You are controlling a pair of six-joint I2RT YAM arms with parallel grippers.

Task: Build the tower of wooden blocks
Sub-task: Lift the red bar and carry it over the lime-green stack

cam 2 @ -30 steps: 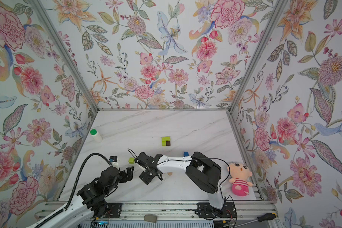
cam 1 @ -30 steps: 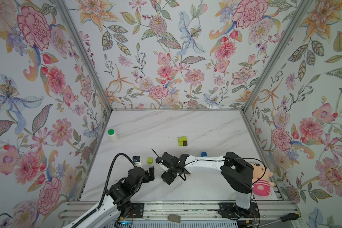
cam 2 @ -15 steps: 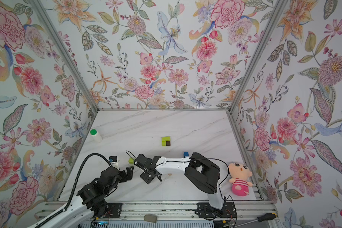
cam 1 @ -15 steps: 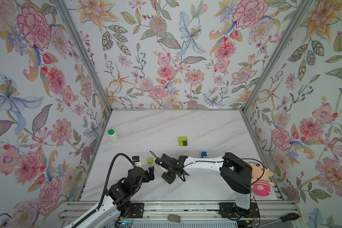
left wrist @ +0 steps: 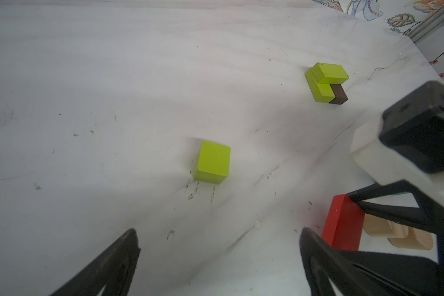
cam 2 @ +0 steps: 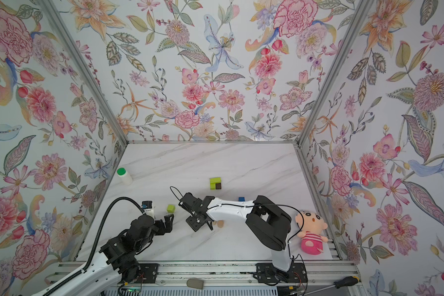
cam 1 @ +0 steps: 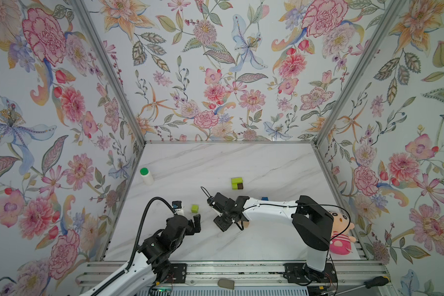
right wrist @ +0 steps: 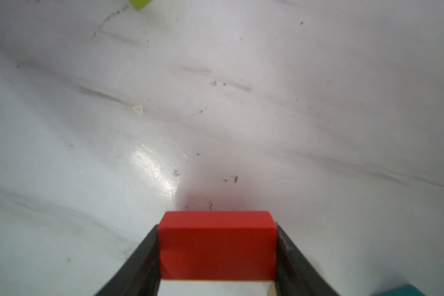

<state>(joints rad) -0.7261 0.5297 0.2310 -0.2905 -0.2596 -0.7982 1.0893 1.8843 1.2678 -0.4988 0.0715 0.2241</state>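
- The right gripper [right wrist: 217,228] clamped the red block [right wrist: 217,246] between both fingers [right wrist: 141,261], toward the table's [cam 1: 215,159] front edge.
- The left gripper [left wrist: 217,232] stood wide open, empty.

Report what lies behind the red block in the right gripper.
Two tan rounded pieces lie on the table behind the red block; a finger of the right gripper covers parts of them.

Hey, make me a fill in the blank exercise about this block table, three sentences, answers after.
1. The right gripper is shut on the red rectangular wood block, while the left gripper stands ____.
2. The white plastic bottle has a ____ cap.
3. The pink plush doll lies on the ____ side of both top views.
Answers: open; green; right.
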